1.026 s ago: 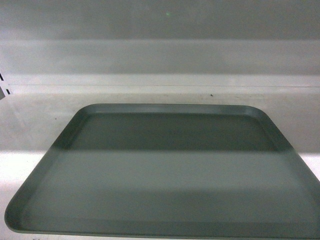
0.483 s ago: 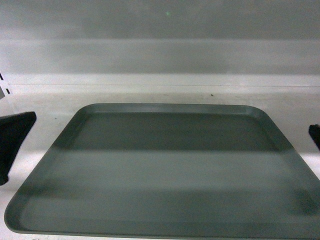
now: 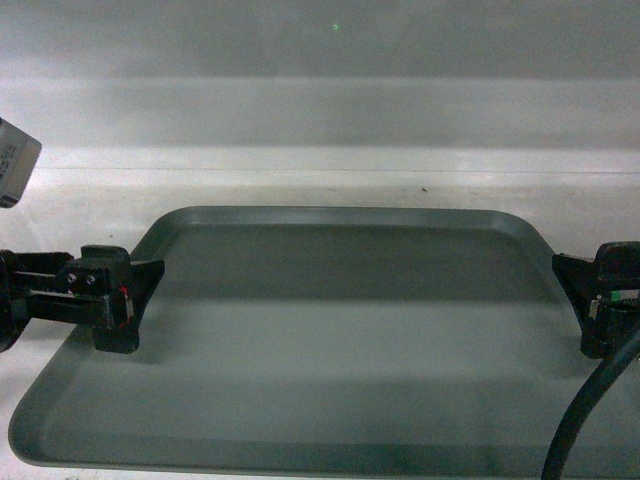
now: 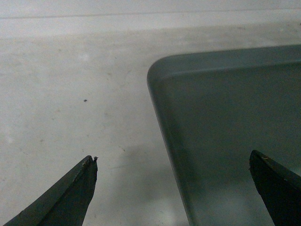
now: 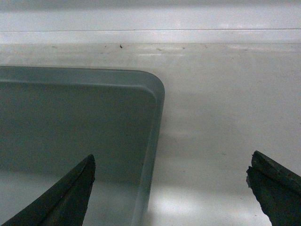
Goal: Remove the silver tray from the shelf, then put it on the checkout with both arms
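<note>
Silver tray point(image 3: 330, 340) on shelf board point(image 3: 300, 190), unlifted. Left gripper point(image 4: 174, 188), right gripper point(image 5: 169, 188) straddle side rims, jaws wide, empty. Grasp, lift, checkout placement remain.

Shop: white metal shelf board point(image 3: 300, 185)

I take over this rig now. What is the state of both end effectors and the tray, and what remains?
Left end effector: open, astride the tray's left rim, not gripping.
Right end effector: open, astride the right rim, not gripping.
Tray: flat on the shelf, empty.
Done: both arms positioned at the tray's sides.
Left: close on both rims, lift together, carry to the checkout, which is not in view.
</note>
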